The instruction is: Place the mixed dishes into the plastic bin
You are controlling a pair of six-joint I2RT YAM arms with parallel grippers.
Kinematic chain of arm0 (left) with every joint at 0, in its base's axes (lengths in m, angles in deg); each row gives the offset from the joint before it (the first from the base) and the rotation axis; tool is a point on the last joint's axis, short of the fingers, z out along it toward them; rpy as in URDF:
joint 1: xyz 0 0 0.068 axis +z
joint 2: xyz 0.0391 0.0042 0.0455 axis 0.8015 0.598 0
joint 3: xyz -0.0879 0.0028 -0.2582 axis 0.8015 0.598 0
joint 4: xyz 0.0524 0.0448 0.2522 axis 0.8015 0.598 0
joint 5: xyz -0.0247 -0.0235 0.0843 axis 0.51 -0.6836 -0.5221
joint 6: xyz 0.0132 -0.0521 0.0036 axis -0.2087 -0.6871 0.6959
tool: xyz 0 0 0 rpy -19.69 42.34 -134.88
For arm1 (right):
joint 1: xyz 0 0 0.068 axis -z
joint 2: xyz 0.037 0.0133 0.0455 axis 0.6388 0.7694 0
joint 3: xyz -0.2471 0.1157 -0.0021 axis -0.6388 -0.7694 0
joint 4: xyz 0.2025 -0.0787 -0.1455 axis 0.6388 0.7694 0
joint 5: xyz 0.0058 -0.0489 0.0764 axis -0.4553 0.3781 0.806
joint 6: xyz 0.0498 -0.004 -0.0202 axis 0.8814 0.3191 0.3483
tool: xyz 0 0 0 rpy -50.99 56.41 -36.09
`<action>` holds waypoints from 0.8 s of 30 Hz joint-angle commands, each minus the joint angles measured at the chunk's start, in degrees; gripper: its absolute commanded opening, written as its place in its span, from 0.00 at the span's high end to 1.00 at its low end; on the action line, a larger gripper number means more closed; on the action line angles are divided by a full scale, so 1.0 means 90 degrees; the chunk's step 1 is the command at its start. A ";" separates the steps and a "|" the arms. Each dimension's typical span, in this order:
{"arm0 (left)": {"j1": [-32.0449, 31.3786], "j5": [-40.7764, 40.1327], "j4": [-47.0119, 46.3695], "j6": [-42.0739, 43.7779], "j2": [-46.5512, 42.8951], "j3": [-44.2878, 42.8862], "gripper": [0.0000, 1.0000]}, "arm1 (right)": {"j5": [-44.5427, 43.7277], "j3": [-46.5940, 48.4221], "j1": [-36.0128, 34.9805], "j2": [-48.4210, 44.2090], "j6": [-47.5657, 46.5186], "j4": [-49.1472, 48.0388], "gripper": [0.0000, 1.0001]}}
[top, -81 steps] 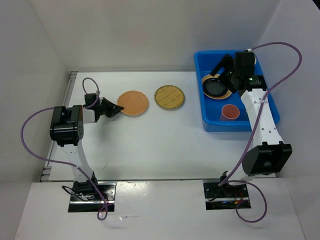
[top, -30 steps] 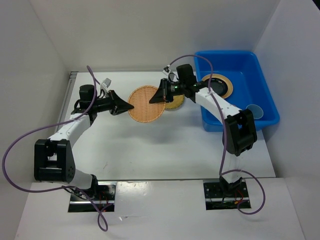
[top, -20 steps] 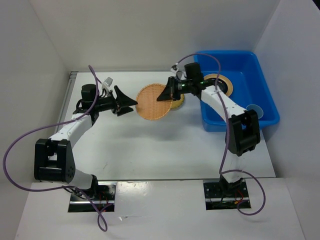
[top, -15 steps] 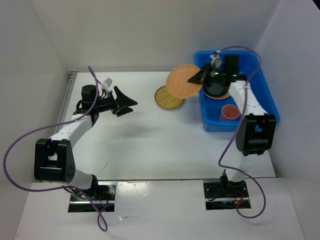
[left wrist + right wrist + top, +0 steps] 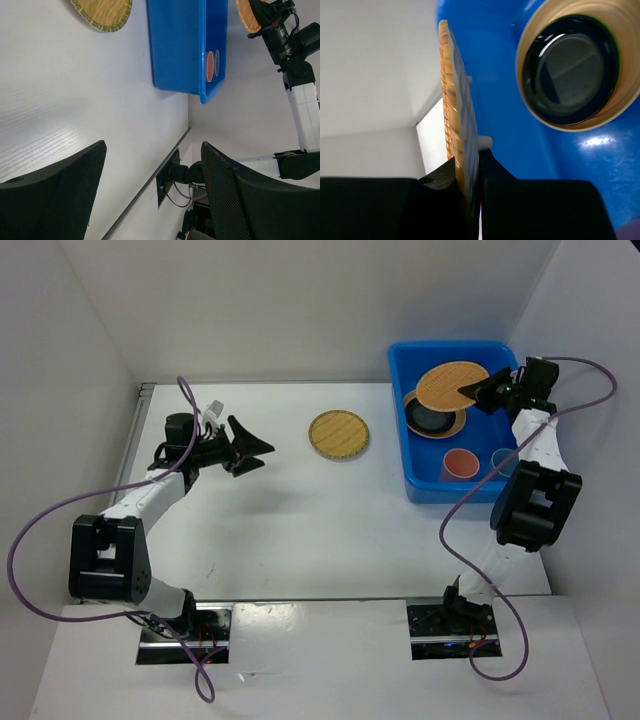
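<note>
— What is the right end effector [image 5: 476,392] doing?

— It is clenched on the rim of a woven orange plate [image 5: 450,385]. In its wrist view the plate [image 5: 454,105] stands edge-on, pinched between the two fingers [image 5: 440,182].

— Where is that plate?

— In the air over the blue plastic bin [image 5: 450,344], reaching out ahead of the end effector toward the bin's far left corner. It does not touch the other dishes.

— What lies under that end effector?

— A black plate [image 5: 432,417] resting on a light wood plate [image 5: 535,25], below and ahead of the fingers on the bin floor. A pink cup [image 5: 459,464] and a blue cup [image 5: 503,460] stand side by side at the bin's near wall, back toward the arm's base.

— And the left end effector [image 5: 256,448]?

— Released, its jaws spread wide with nothing between them, held above the tabletop [image 5: 300,530].

— Is any dish outside the bin?

— One woven bamboo plate [image 5: 339,434] lies flat on the tabletop, ahead of the left end effector and well apart from it, between its fingertips and the bin.
</note>
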 commanded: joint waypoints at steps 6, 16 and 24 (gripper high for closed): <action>-0.0061 -0.0168 -0.0291 0.0060 0.0915 -0.0501 0.17 | -0.1350 0.0268 -0.0347 0.0876 0.0634 -0.0646 1.00; -0.0754 -0.0910 -0.1502 -0.1013 0.2916 -0.1244 0.17 | -0.2024 0.0591 -0.0719 0.1853 0.1338 -0.0705 1.00; -0.1037 -0.1466 -0.2060 -0.1581 0.3777 -0.1488 0.17 | -0.2229 0.0513 -0.0719 0.2030 0.1279 -0.0384 0.71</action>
